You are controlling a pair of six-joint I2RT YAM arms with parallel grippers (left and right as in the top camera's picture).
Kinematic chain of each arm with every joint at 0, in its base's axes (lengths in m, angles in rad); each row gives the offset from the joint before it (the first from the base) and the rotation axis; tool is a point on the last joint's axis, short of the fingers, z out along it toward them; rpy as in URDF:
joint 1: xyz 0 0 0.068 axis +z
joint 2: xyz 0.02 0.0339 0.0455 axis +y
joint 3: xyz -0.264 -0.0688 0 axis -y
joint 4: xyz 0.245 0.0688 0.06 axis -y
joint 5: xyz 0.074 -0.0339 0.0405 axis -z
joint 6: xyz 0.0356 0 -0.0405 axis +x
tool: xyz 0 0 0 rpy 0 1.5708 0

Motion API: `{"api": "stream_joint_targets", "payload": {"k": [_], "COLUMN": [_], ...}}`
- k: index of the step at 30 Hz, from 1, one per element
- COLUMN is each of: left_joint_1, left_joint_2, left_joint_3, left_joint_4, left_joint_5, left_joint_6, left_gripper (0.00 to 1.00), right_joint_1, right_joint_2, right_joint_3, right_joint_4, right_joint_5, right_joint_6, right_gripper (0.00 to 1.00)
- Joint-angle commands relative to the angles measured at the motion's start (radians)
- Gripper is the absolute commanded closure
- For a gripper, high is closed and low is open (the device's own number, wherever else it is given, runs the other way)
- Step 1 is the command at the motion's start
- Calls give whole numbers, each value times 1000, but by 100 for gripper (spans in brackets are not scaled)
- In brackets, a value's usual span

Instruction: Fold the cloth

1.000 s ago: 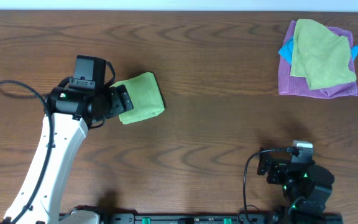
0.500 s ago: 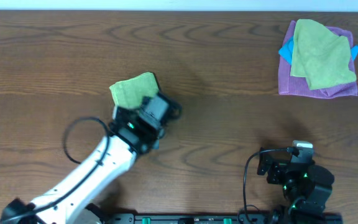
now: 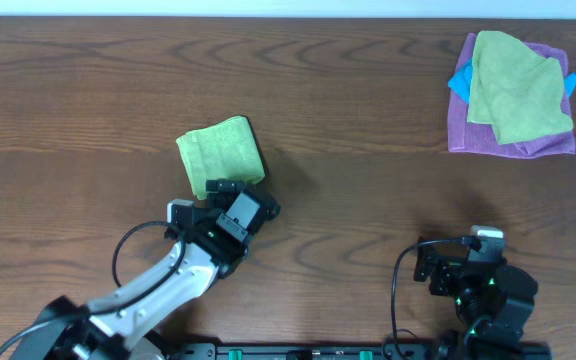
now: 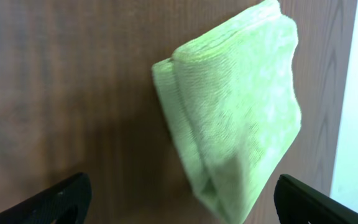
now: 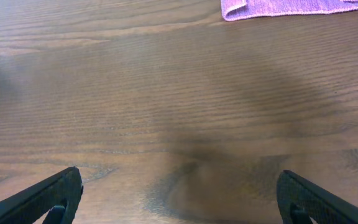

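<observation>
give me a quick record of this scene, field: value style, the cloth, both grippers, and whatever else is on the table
cloth: lime-green, folded into a small thick packet, lying flat on the table, left of centre
left gripper: open, empty, close to the cloth's near edge and pointing at it
right gripper: open, empty, over bare wood at the near right
far right corner: yellow-green cloth on top of a purple cloth, something blue peeking out beneath
task state: cloth looks folded

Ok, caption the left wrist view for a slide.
Folded lime-green cloth lying on the wooden table, seen past the open left gripper, not held.
</observation>
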Motion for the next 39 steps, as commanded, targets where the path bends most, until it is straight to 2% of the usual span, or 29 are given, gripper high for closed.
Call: {"api": "stream_joint_targets", "payload": {"k": [1, 5, 12, 17, 20, 22, 24, 32, 39], "left_joint_1": [34, 56, 90, 115, 129, 132, 135, 135, 198], "left_joint_2": [87, 175, 241, 275, 291, 293, 293, 271, 198], "left_joint_3": [-5, -5, -5, -5, -5, -5, -5, 5, 88], "left_joint_4": [70, 175, 194, 208, 219, 223, 233, 379, 393], "left_joint_5": [18, 51, 58, 35, 16, -4, -25, -160, -233], "left_joint_6": [-61, -61, -61, -61, -61, -61, -61, -60, -60], "left_gripper": [5, 5, 0, 24, 48, 81, 95, 94, 94], "right_joint_1": [-7, -7, -7, -7, -7, -7, -7, -7, -7], "right_joint_2": [-2, -2, -2, -2, -2, -2, -2, -2, -2], "right_joint_3": [-13, -13, -13, -13, -13, -13, -13, -13, -13], "right_joint_4": [-5, -5, -5, -5, -5, -5, -5, -5, -5], "right_joint_5": [2, 2, 2, 2, 2, 2, 2, 2, 2], "right_joint_6": [9, 9, 9, 9, 9, 9, 9, 9, 9], "right_gripper": [1, 1, 1, 1, 1, 1, 1, 1, 1]}}
